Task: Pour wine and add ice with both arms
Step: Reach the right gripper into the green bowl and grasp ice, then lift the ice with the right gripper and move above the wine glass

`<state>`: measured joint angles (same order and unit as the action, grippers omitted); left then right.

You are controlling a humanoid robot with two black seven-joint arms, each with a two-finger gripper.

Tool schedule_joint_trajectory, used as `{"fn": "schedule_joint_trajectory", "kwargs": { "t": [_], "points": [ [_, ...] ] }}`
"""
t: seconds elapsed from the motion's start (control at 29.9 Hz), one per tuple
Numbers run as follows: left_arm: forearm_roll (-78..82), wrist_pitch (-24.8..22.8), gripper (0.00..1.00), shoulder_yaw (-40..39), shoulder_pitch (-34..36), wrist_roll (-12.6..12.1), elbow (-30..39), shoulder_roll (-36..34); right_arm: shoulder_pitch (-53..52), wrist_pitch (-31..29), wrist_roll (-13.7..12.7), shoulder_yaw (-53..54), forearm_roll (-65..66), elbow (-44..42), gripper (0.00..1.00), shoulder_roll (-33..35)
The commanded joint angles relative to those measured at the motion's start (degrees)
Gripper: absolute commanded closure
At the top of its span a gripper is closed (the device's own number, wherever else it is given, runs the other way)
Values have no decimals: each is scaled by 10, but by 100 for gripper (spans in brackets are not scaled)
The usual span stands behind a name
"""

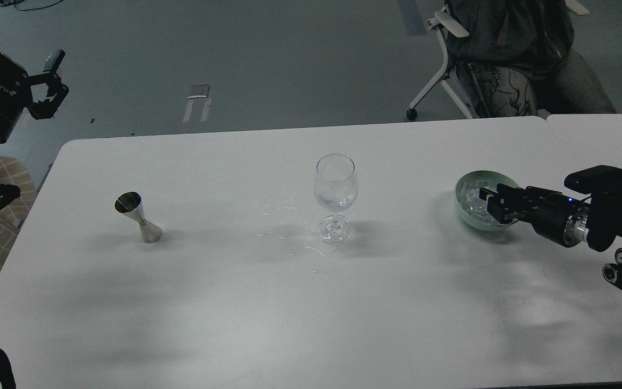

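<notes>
1. The right gripper (pixel 488 201) reaches in from the right, w/ its tips over the green bowl (pixel 465 186). The ice (pixel 472 197) sits in the bowl, right by the finger tips. The tips are dark and close together, so I cannot tell if the jaws grip a cube or how wide they are.
2. The left gripper (pixel 51 81) is up high at the far left, off the table (pixel 235 302) and well apart from everything. Its jaws stand open, w/ nothing between them.
3. The wine glass (pixel 335 197) stands upright in the middle of the table, stem straight up and down, mouth on top. A little wine (pixel 335 203) sits low in its round belly, clear like water.
4. The metal cup (pixel 138 217) is left of the glass, well apart. It looks like two cones joined at the thin part. It stands up but looks tilted, open mouth up and to the left.
5. Glass is see-through and shiny. Metal cup is shiny silver. Bowl is smooth, pale green, round. Ice is small clear lumps w/ white glints. Table is flat, white, w/ a few wet marks by the glass foot.
</notes>
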<state>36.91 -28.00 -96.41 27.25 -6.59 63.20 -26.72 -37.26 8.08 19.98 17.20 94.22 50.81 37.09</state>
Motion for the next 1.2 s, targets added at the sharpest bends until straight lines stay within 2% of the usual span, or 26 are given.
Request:
{"fn": "schedule_joint_trajectory", "kwargs": {
  "t": [0.0, 0.07, 0.17, 0.27, 0.43, 0.6, 0.77, 0.84, 0.97, 1.04, 1.17],
  "points": [
    [0, 0, 3, 0, 1, 0, 1, 0, 1, -1, -2, 0, -1, 1, 72, 0],
    [0, 0, 3, 0, 1, 0, 1, 0, 0, -1, -2, 0, -1, 1, 78, 0],
    [0, 0, 3, 0, 1, 0, 1, 0, -2, -4, -2, 1, -3, 3, 93, 0],
    [0, 0, 3, 0, 1, 0, 1, 0, -4, -4, -3, 1, -6, 6, 100, 1],
    [0, 0, 3, 0, 1, 0, 1, 0, -11, -3, -3, 11, -8, 42, 100, 30],
    [0, 0, 3, 0, 1, 0, 8, 0, -39, -9, -4, 29, -11, 148, 100, 134],
    [0, 0, 3, 0, 1, 0, 8, 1, -120, -60, 1, 52, -18, 267, 100, 243],
    [1, 0, 3, 1, 4, 0, 8, 3, -167, -82, 2, 53, -39, 297, 100, 263],
    [1, 0, 3, 1, 9, 0, 8, 8, -241, -119, 1, 51, -64, 327, 100, 266],
    [3, 0, 3, 2, 12, 0, 8, 10, -296, -156, 0, 45, -67, 330, 100, 235],
    [4, 0, 3, 2, 13, 0, 8, 9, -355, -178, -1, 10, -68, 323, 100, 178]
  ]
}}
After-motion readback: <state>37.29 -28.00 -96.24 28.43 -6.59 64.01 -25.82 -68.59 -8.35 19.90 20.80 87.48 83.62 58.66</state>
